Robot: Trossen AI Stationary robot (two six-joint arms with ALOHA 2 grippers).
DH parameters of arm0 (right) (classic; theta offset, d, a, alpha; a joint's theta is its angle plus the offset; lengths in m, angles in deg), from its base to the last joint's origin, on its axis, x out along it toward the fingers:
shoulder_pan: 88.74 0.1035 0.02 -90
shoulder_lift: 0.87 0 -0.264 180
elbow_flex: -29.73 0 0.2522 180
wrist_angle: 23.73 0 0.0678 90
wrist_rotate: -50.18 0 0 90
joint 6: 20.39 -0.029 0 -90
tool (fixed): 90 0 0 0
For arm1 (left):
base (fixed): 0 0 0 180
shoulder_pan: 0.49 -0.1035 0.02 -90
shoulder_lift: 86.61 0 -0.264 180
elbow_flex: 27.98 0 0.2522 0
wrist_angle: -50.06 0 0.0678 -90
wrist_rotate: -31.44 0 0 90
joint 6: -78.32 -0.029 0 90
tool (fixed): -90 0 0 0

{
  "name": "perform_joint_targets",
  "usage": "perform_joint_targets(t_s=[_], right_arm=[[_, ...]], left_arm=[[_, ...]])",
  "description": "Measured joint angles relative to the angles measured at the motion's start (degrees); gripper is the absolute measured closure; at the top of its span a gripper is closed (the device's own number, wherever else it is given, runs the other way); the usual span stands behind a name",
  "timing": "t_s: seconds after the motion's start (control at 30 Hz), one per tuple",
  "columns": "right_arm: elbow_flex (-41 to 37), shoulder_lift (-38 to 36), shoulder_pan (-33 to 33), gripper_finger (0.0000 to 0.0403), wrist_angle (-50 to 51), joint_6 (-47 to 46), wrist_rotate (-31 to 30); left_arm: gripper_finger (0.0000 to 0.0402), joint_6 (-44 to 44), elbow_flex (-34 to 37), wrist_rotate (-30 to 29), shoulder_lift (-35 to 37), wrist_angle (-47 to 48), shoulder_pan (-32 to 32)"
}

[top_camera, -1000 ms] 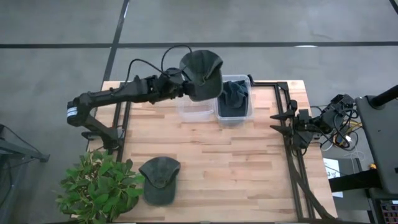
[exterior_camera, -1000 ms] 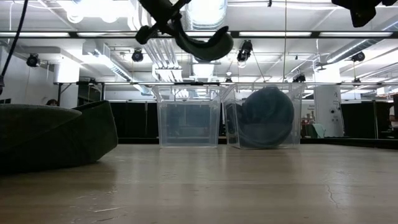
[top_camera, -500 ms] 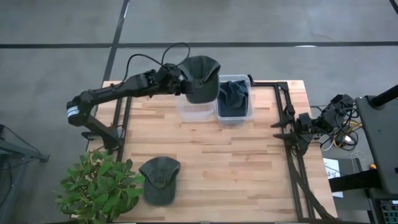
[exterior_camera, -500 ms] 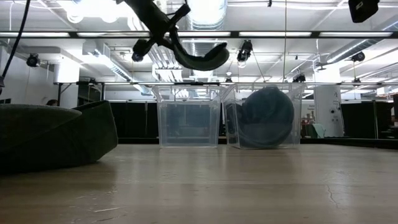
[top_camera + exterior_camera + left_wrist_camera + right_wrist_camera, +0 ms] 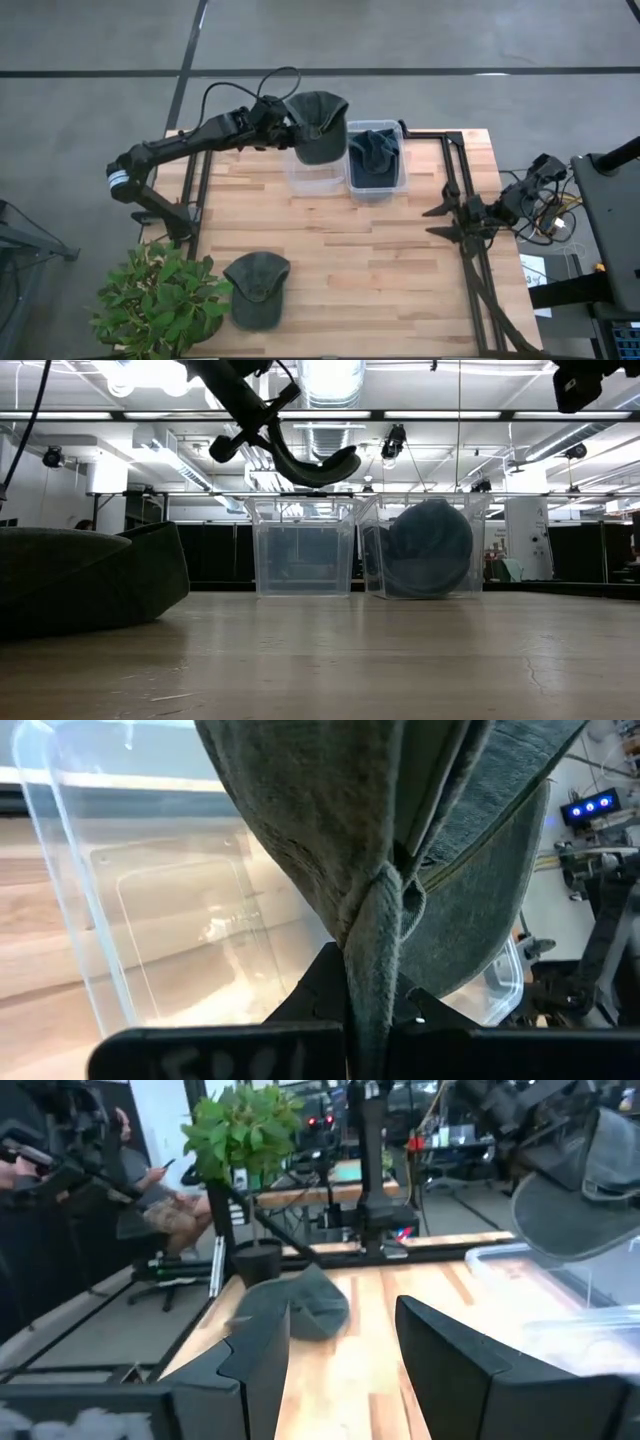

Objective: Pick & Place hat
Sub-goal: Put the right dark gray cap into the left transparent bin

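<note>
Two clear plastic bins (image 5: pixel 345 165) sit at the wooden table's (image 5: pixel 380 260) twelve o'clock; the left gripper (image 5: pixel 285 133) clamps a dark green cap (image 5: pixel 318 125) above the empty one. Low view: a second green cap (image 5: pixel 85 585) close up. Right wrist view: right gripper (image 5: pixel 340 1355) partly open (potted plant (image 5: pixel 240 1135) and a seated person (image 5: pixel 150 1190) behind).

Two bins sit side by side at the far edge of the table (image 5: pixel 400 250): the left bin (image 5: pixel 312 176) has a hat (image 5: pixel 318 126) hanging above it in the left tool (image 5: pixel 292 133), and the right bin (image 5: pixel 376 160) has a hat inside. A second hat (image 5: pixel 256 288) lies near the front left, just beside the plant (image 5: pixel 160 300). The right tool (image 5: pixel 445 212) hovers at the table's right edge.
</note>
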Motion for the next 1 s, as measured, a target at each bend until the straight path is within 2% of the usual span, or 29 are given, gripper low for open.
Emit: perform_joint_targets(t_s=[0.23,0.53,0.8,1.0], right_arm=[[-2.28,0.04,-4.5,0.0225,-2.08,-1.35,0.37],[-4.89,0.33,-10.88,0.0225,-6.02,-3.38,8.2],[-4.77,0.37,-11.65,0.0223,-5.88,-4.41,9.82],[-4.77,0.42,-11.61,0.0225,-5.77,-4.89,9.86]], left_arm=[[0.0397,0.85,0.0,0.37,-0.01,0.01,-1.05],[0.0397,3.12,0.0,0.35,-1.62,3.3,-1.58],[0.0397,4.15,-0.09,0.31,-6.3,2.87,-1.63],[0.0397,4.22,-0.15,0.2,-6.57,4.61,-1.65]])
